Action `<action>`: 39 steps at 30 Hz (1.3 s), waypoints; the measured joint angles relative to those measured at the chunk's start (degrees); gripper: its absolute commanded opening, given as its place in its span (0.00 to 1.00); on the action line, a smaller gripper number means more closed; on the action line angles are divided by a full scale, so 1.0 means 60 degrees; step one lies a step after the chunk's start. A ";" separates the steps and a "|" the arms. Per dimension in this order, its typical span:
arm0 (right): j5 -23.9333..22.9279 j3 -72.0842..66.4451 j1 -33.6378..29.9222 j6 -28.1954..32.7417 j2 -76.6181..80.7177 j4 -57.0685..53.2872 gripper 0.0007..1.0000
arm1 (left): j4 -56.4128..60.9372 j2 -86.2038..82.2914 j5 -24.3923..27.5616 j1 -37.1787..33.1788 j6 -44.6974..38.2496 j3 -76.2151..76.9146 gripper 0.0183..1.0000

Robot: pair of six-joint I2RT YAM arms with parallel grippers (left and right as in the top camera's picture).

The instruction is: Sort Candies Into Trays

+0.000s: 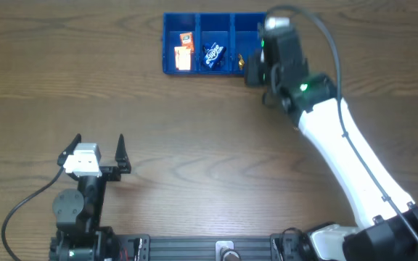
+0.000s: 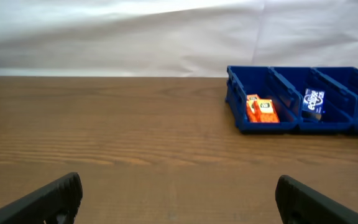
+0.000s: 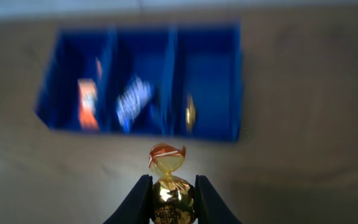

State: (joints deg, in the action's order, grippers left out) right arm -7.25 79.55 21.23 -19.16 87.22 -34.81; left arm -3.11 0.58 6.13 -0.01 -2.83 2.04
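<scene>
Hovering close to its base, the left gripper (image 1: 99,140) has its fingers spread wide above the wooden table (image 1: 194,145). Farther out, the right gripper (image 3: 171,198) pinches a gold-wrapped candy (image 3: 166,167) just short of the blue tray (image 3: 135,132). Beyond, the tray's compartments hold orange candies (image 3: 87,102) at the left, a blue candy (image 3: 132,99) in the middle and another gold candy (image 3: 190,112) at the right.

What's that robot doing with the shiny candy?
The right pincer is shut on a gold-wrapped candy, held just beside the blue tray. The tray has three compartments: orange candies at one end, a blue candy in the middle, and a gold candy at the other end, probably where this one goes. The left pincer sits open, away from the tray, holding nothing.
</scene>
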 measured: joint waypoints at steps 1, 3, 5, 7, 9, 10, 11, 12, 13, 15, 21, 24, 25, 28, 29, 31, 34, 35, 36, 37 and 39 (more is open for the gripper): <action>-0.0102 0.0729 -0.0018 0.0084 0.0280 -0.0080 0.12 | -0.0004 0.0000 0.0000 0.0000 -0.0004 0.0000 1.00; -0.0284 0.2102 -0.0124 0.0200 0.1067 -0.0390 0.12 | 0.0000 0.0000 0.0000 0.0004 -0.0004 0.0000 1.00; -0.0437 0.3271 -0.0321 0.0280 0.2113 -0.0634 0.12 | -0.0004 0.0000 0.0000 0.0004 0.0000 0.0000 1.00; -0.0492 0.3938 -0.0448 0.0310 0.3013 -0.0659 0.12 | 0.0000 0.0000 0.0000 0.0004 -0.0004 0.0000 1.00; -0.0517 0.4390 -0.0557 0.0317 0.3931 -0.0663 0.12 | -0.0004 0.0000 0.0000 0.0000 0.0000 0.0000 1.00; -0.0481 0.4444 -0.0568 0.0317 0.4233 -0.0634 0.12 | 0.0000 0.0000 0.0000 0.0000 -0.0004 0.0000 1.00; -0.0441 0.4470 -0.0590 0.0317 0.4579 -0.0594 0.12 | 0.0000 0.0000 0.0000 0.0000 -0.0004 0.0000 1.00; -0.0390 0.4470 -0.0590 0.0313 0.4885 -0.0579 0.12 | 0.0000 0.0000 0.0000 0.0004 -0.0004 0.0000 1.00; -0.0306 0.4470 -0.0594 0.0306 0.5191 -0.0597 0.13 | -0.0004 0.0000 0.0000 0.0000 -0.0004 0.0000 1.00; -0.0182 0.4470 -0.0627 0.0302 0.5497 -0.0627 0.13 | 0.0000 0.0000 0.0000 0.0004 -0.0004 0.0000 1.00; -0.0076 0.4473 -0.0820 0.0302 0.5610 -0.0652 0.19 | -0.0004 0.0000 0.0000 0.0000 -0.0004 0.0000 1.00; -0.0062 0.4473 -0.0860 0.0310 0.5610 -0.0667 0.38 | -0.0004 0.0000 0.0000 0.0004 -0.0004 0.0000 1.00; -0.0044 0.4473 -0.0860 0.0251 0.5610 -0.0678 0.43 | -0.0004 0.0000 0.0000 0.0000 0.0000 0.0000 1.00; -0.0007 0.4477 -0.0856 0.0302 0.5610 -0.0750 0.54 | -0.0004 0.0000 0.0000 0.0000 0.0000 0.0000 1.00; -0.0004 0.4473 -0.0856 0.0270 0.5610 -0.0769 0.54 | 0.0000 0.0000 0.0000 0.0004 -0.0004 0.0000 1.00; -0.0015 0.4473 -0.0856 0.0270 0.5610 -0.0863 0.55 | -0.0004 0.0000 0.0000 0.0000 0.0000 0.0000 1.00; -0.0011 0.4419 -0.0856 0.0273 0.5563 -0.0965 0.54 | -0.0004 0.0000 0.0000 0.0004 0.0000 0.0000 1.00; -0.0007 0.4291 -0.0860 0.0273 0.5457 -0.0914 0.54 | -0.0004 0.0000 0.0000 0.0004 -0.0004 0.0000 1.00; -0.0022 0.4069 -0.0874 0.0295 0.5264 -0.0816 0.54 | -0.0004 0.0000 0.0000 0.0000 -0.0004 0.0000 1.00; -0.0004 0.3668 -0.0889 0.0317 0.4965 -0.0608 0.54 | -0.0004 0.0000 0.0004 0.0000 -0.0004 0.0000 1.00; 0.0018 0.2295 -0.1024 0.0426 0.3665 -0.0368 0.53 | 0.0000 0.0000 0.0004 0.0000 -0.0004 0.0000 1.00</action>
State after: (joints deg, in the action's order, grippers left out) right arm -7.14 93.32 15.09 -16.60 109.21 -37.01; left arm -3.11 0.58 6.15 -0.01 -2.85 2.04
